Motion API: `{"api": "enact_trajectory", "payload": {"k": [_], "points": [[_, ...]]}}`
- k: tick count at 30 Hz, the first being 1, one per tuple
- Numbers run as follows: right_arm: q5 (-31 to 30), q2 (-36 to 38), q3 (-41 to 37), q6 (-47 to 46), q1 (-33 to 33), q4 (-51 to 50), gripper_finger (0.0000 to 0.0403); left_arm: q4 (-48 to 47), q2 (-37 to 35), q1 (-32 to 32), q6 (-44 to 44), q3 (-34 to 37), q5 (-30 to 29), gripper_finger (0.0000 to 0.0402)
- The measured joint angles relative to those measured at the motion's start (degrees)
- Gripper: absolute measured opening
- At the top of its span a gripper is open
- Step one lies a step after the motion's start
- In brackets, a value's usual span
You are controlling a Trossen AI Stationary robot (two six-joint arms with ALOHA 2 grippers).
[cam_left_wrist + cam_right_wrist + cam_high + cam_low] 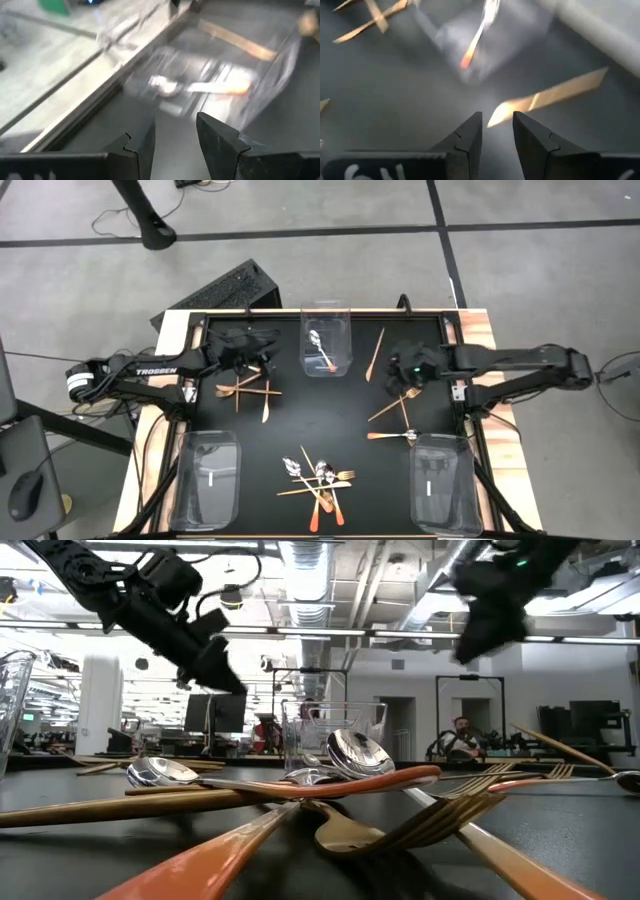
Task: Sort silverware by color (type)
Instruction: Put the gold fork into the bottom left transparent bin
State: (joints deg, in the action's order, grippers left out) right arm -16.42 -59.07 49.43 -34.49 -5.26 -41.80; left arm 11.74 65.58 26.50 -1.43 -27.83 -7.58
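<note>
My left gripper (255, 358) hovers open above the table, just left of the clear far bin (326, 340), which holds one spoon (322, 348) with an orange handle. In its wrist view the open fingers (175, 125) point at that bin and spoon (200, 87). My right gripper (405, 370) hangs open over the table's right half, near a lone gold knife (375, 352) that shows ahead of its fingers (497, 117). Gold forks and knives lie crossed under the left arm (245, 388) and beside the right one (395, 408). A mixed pile (320, 478) lies near the front.
Two more clear bins stand at the near left (208, 478) and near right (440, 483) corners. A spoon with an orange handle lies flat beside the near right bin. The black mat has a raised frame (300, 313) at its far edge. A black speckled box sits beyond the table.
</note>
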Motion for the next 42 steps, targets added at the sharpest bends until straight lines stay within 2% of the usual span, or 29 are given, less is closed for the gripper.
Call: {"api": "enact_trajectory", "payload": {"k": [1,3,7,10,14,18,21,23,31,42], "points": [[2.54,1.57,0.00,-3.89,-0.56,-2.63,0.0132,2.04,0.00,0.00,0.78,0.00,1.30,0.0132],[3.80,3.82,0.00,-9.23,-1.33,-7.76,0.0137,5.71,0.00,0.00,4.02,0.00,3.71,0.0132],[3.56,3.29,-0.02,-12.36,-0.41,-16.43,0.0147,9.34,0.00,-0.04,9.27,0.00,5.72,0.0132],[3.08,1.50,-0.02,-4.69,0.50,-16.90,0.0150,8.37,0.02,-0.04,8.51,0.00,5.74,0.0132],[2.57,-2.39,-0.02,7.41,1.84,-17.83,0.0147,4.32,0.46,-0.37,2.39,0.00,5.35,0.0132],[0.12,-7.33,-1.38,6.29,3.09,-19.23,0.0136,1.04,1.25,-1.50,-0.71,0.02,3.29,0.0132],[3.48,-11.61,-1.57,5.81,2.65,-23.22,0.0128,-0.38,1.03,-2.22,4.16,0.02,3.46,0.0132],[4.34,-13.94,-1.57,5.73,3.17,-25.59,0.0126,-2.15,0.31,-2.79,3.26,0.04,5.41,0.0132],[4.60,-20.45,-1.57,16.13,4.93,-16.98,0.0123,-7.42,-0.37,-7.71,6.81,0.04,5.05,0.0132],[4.62,-29.31,-1.55,22.42,4.82,-11.65,0.0123,-11.70,-1.40,-16.34,11.24,0.08,-3.38,0.0122]]}}
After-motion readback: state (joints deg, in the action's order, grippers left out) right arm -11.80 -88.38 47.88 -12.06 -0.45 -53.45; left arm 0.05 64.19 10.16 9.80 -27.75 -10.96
